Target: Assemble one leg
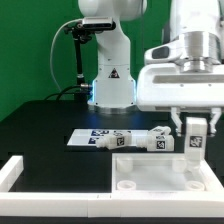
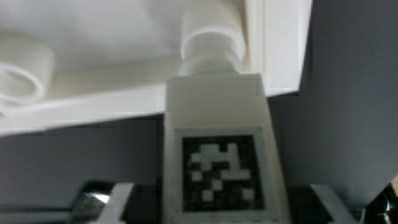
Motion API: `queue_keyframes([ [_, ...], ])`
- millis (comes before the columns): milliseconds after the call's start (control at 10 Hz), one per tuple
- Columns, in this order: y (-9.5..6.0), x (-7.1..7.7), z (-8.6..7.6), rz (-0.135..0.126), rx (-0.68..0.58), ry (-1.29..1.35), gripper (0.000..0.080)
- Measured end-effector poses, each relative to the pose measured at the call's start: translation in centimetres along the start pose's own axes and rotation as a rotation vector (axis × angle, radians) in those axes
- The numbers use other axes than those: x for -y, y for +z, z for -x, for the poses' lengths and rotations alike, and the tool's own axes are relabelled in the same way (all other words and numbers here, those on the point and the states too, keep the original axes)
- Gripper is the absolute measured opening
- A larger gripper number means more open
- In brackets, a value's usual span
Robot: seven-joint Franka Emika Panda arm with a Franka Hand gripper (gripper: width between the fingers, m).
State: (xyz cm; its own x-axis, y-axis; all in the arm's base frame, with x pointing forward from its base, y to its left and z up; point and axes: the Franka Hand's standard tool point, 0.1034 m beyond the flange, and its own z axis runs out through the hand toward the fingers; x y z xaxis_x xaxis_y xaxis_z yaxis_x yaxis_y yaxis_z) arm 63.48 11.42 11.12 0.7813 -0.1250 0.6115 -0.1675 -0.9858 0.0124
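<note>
while the tool (image 1: 196, 128) held the leg (image 1: 196, 147) upright over the tabletop slab (image 1: 150, 172), you seemed to be lining it up with a socket.
the tool was clamped across the leg's tagged body; in the wrist view its tip sat at a round boss (image 2: 214, 48), contact unclear. you'd do well to hold it plumb, centre it, then press and twist gently. no socket visibly held a leg; spare legs (image 1: 138, 140) lay on the bench (image 1: 40, 125).

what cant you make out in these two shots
- Leg tip against the tabletop: exterior view, too small; wrist view, the leg itself covers it.
- Pincer fingers: wrist view, blurred and cut by the frame edge.
- Loose legs count: exterior view, overlapping, tiny.
</note>
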Motion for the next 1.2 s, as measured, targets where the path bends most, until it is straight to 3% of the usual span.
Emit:
queue_keyframes([
  [100,0.7,0.4,-0.5,0.002,-0.020,-0.018,0.0285],
  [600,0.6,0.3,-0.5,0.002,-0.036,-0.017,0.0285],
  [900,1.1,-0.4,0.2,0.010,-0.028,-0.010,0.0285],
  [1200,1.2,-0.1,1.1,0.007,-0.015,-0.014,0.0285],
])
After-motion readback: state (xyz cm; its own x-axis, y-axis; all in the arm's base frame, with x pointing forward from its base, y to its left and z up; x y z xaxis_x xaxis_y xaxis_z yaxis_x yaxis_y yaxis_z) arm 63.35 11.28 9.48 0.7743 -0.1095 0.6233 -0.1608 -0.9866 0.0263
